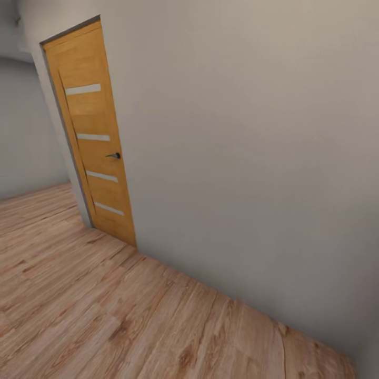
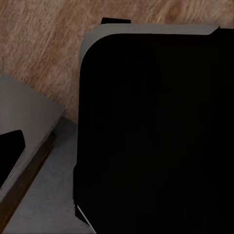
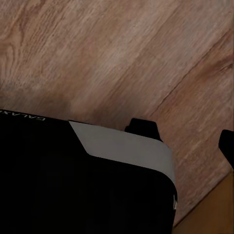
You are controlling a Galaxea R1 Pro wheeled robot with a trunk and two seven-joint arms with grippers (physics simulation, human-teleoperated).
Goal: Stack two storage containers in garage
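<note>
We face a wooden door (image 1: 90,131) in a white wall (image 1: 252,158), wood-plank floor (image 1: 105,316) below it. Right gripper (image 3: 187,136) fingertips are apart, holding nothing; the left gripper's opening we cannot tell.

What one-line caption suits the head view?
Closed wooden door with pale slats and dark handle, set in a plain wall above wood-plank flooring.

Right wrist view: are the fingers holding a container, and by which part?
Nothing is held. The right gripper is open, with our own black-and-grey base and wood-plank floor in view.
</note>
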